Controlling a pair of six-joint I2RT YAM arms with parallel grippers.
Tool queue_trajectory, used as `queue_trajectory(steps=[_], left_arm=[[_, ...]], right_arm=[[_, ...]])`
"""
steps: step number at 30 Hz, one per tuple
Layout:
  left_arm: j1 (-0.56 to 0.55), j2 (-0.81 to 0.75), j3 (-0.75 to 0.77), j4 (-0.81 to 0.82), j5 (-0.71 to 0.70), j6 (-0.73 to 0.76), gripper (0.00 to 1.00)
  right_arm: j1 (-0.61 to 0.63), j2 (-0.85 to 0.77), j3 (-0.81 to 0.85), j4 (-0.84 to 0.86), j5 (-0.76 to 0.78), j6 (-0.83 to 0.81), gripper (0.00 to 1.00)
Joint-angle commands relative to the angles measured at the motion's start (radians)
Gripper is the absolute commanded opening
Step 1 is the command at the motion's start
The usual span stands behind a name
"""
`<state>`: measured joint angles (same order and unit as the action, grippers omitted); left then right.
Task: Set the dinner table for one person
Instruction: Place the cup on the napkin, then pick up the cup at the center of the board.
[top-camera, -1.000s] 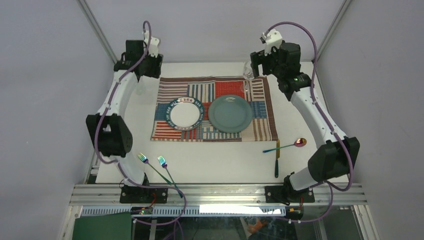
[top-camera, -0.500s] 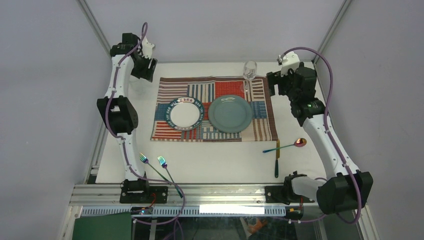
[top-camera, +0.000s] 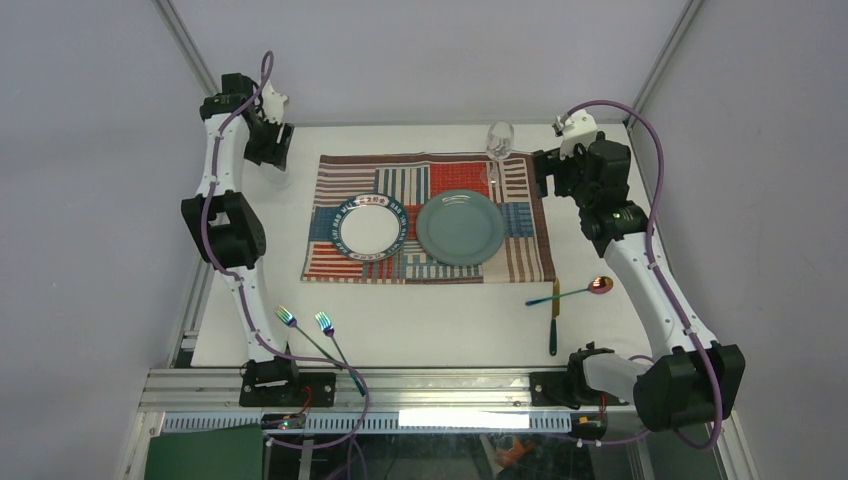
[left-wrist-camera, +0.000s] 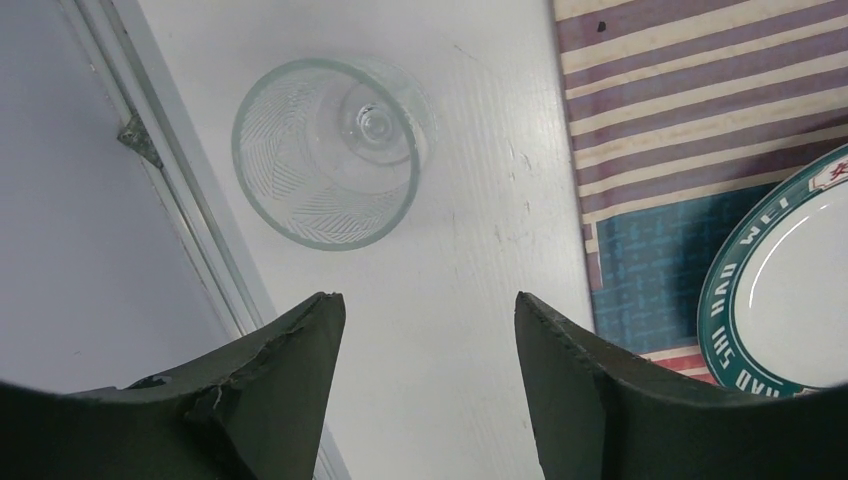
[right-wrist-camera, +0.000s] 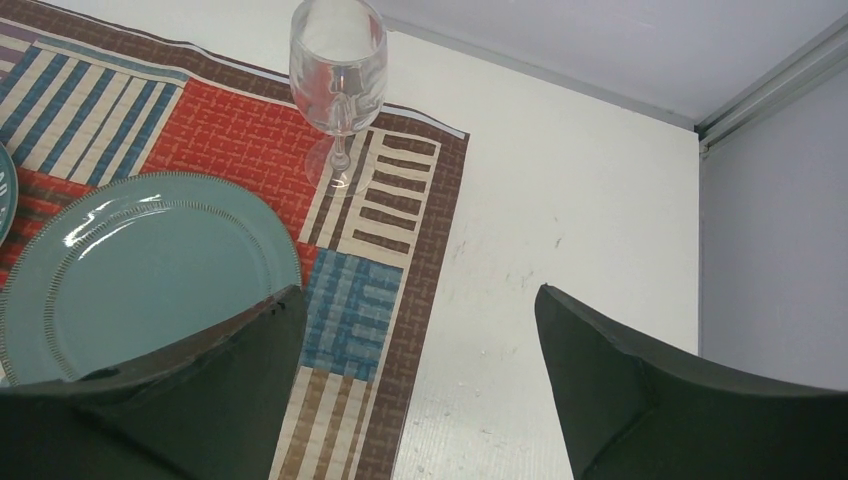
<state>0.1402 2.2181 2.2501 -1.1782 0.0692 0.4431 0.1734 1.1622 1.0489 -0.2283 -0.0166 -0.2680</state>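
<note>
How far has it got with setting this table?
Done: a white plate, a teal plate and a wine glass sit on the placemat. In hand: nothing; the left gripper is open near a tumbler, the right gripper open by the wine glass. To do: two forks, knife and spoon lie on the bare table.

Dinner table (top-camera: 440, 325), white, as I log it from here:
- striped patchwork placemat (top-camera: 455, 172), centre towards the far edge
- clear ribbed glass (left-wrist-camera: 325, 150), upright by the left rail, apart from the mat
- two iridescent forks (top-camera: 325, 324), near left
- knife (top-camera: 553, 325) and spoon (top-camera: 598, 286), crossed, near right
</note>
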Motion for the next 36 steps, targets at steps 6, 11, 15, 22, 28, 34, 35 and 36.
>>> queue_trajectory(steps=[6,11,15,22,28,34,35,36], left_arm=[[0.008,-0.014,0.009,0.095,0.013,0.026,0.65],[0.009,0.019,0.011,0.117,0.006,0.024,0.65],[0.014,0.040,0.002,0.136,0.009,0.029,0.65],[0.014,0.080,0.007,0.161,0.048,0.024,0.65],[0.012,0.097,-0.001,0.161,0.087,0.022,0.63],[0.006,0.063,-0.031,0.160,0.081,0.033,0.47],[0.006,0.060,-0.035,0.161,0.074,0.034,0.36],[0.007,0.057,-0.036,0.161,0.064,0.033,0.22]], right_arm=[[-0.005,-0.043,0.006,0.059,-0.015,0.013,0.88],[-0.005,-0.050,-0.004,0.059,0.001,0.004,0.88],[-0.005,-0.056,-0.015,0.058,-0.002,0.000,0.88],[-0.005,-0.062,-0.021,0.061,0.017,-0.009,0.88],[-0.005,-0.061,-0.034,0.072,0.020,-0.009,0.87],[-0.005,-0.057,-0.047,0.083,0.017,-0.004,0.87],[-0.004,-0.056,-0.050,0.085,0.016,-0.001,0.87],[-0.004,-0.055,-0.051,0.087,0.013,0.000,0.87]])
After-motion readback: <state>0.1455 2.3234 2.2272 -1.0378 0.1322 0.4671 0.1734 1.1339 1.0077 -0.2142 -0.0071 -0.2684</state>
